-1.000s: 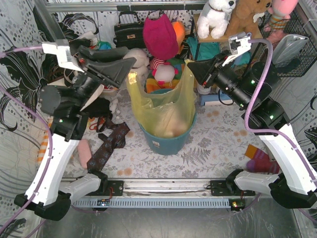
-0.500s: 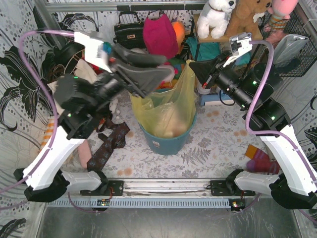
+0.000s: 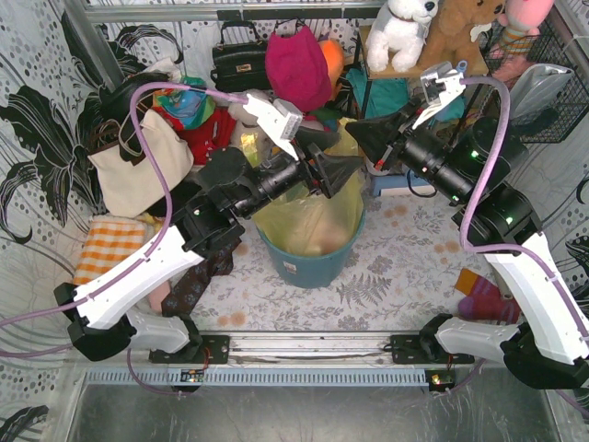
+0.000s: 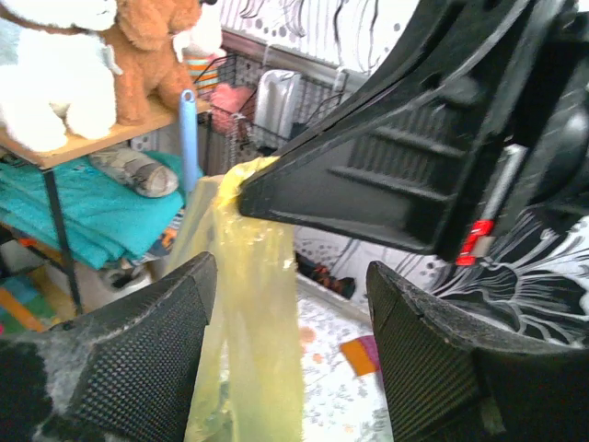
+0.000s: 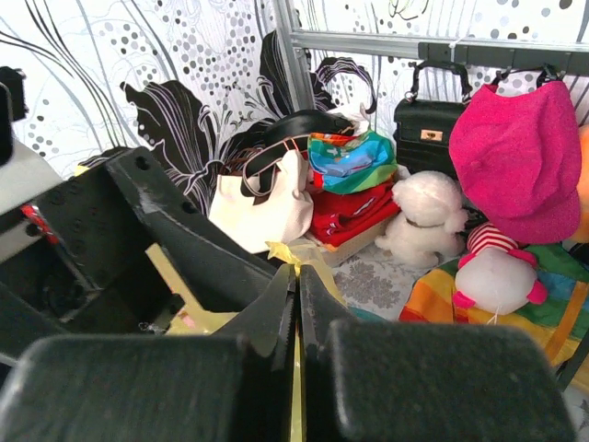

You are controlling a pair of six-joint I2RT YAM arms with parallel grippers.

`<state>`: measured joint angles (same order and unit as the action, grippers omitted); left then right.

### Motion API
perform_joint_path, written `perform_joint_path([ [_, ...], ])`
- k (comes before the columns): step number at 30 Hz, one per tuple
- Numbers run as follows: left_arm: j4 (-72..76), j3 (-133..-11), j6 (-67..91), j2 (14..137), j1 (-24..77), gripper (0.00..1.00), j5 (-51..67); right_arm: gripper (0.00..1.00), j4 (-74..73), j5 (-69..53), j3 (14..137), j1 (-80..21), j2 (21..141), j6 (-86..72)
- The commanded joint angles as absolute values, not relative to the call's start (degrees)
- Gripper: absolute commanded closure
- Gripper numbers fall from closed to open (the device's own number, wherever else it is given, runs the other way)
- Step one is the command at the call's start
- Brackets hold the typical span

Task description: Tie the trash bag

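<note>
The trash bag [image 3: 308, 216] is yellow-green and translucent and lines the teal bucket [image 3: 308, 262] at the table's middle. My right gripper [image 3: 354, 133] is shut on the bag's upper right corner and holds it stretched up above the bucket. In the right wrist view its jaws [image 5: 297, 274] pinch a thin yellow strip [image 5: 304, 253]. My left gripper [image 3: 345, 170] is open just below and beside the right one. In the left wrist view the stretched strip of bag [image 4: 248, 304] hangs between its open fingers [image 4: 290, 272], nearer the left pad, untouched.
A cream tote [image 3: 138, 170] stands at the left, with a black handbag [image 3: 239, 60] and a pink hat [image 3: 296, 64] behind the bucket. Plush toys [image 3: 400, 32] sit on a shelf at the back right. A dark patterned cloth [image 3: 198, 276] and socks [image 3: 479, 295] lie on the mat.
My left arm has swung from just left of the middle to just right of it, ending open around the raised bag corner. The right gripper has kept its hold and barely moved.
</note>
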<state>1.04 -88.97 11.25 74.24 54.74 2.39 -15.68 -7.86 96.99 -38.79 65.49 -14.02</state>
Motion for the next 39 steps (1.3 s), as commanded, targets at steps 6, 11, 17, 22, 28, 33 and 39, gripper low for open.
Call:
perform_joint_path([
  [6,12.2,-83.84,1.26,74.11,55.17,0.23,-1.71,1.0,-14.95,-12.77,98.63,-38.94,63.53,-13.23],
  [11,19.24,-79.92,-3.08,74.01,55.2,0.25,1.46,1.0,-14.76,-15.48,97.86,-38.94,62.75,-13.93],
  [17,29.82,-74.72,-4.29,73.21,54.4,0.25,5.36,1.0,-15.27,-16.36,97.08,-38.94,61.87,-14.05],
  [22,33.0,-74.15,-2.2,72.89,53.97,0.27,8.38,1.0,-15.84,-17.29,96.37,-38.94,61.55,-13.82],
  [28,34.25,-74.29,-1.35,71.86,53.96,0.38,9.4,1.0,-16.17,-17.76,95.2,-38.94,61.75,-13.8],
  [33,32.17,-74.94,-2.03,72.5,53.96,0.54,9.95,1.0,-15.73,-18.02,95.25,-38.94,61.73,-14.08],
  [39,32.01,-73.84,-1.23,72.51,53.83,0.65,9.36,1.0,-15.56,-18.15,95.27,-38.94,61.75,-14.27],
])
